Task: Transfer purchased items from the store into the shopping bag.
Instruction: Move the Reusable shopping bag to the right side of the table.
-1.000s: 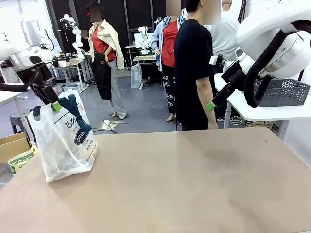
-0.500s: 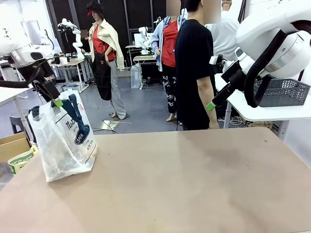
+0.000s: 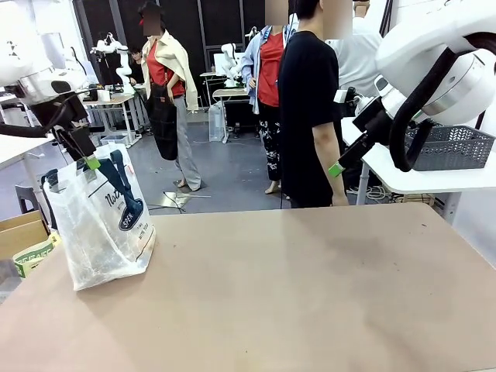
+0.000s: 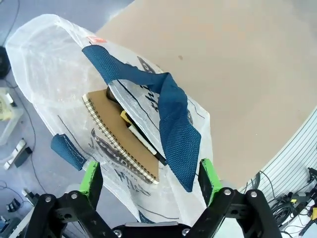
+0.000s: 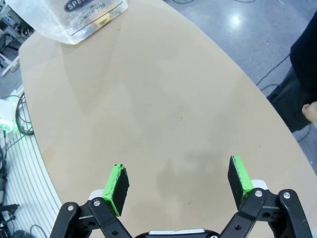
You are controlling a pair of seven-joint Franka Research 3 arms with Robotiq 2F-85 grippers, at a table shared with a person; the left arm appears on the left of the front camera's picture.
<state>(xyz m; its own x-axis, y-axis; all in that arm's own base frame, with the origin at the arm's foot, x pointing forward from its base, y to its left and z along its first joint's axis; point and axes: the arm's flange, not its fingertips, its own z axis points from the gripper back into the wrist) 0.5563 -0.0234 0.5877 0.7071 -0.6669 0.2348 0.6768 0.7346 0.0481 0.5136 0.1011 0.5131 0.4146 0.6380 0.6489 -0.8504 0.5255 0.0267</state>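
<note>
The shopping bag is a clear plastic tote with navy handles that stands at the table's left edge. My left gripper hangs open just above its mouth, touching nothing. From above, a brown spiral notebook lies inside the shopping bag, with small yellow and dark pieces beside it and a blue handle draped over them. The left gripper has nothing between its green pads. My right gripper is held high at the right, open and empty. It looks down on bare table in the right gripper's own view.
A person in a black shirt stands at the table's far edge, with a hand beside it. A dark grey lattice basket sits on a white side table at the right. Cardboard boxes stand left of the table.
My left gripper has opened fully and risen slightly above the bag's mouth. The blue handle has slumped a little. The right arm has not moved.
</note>
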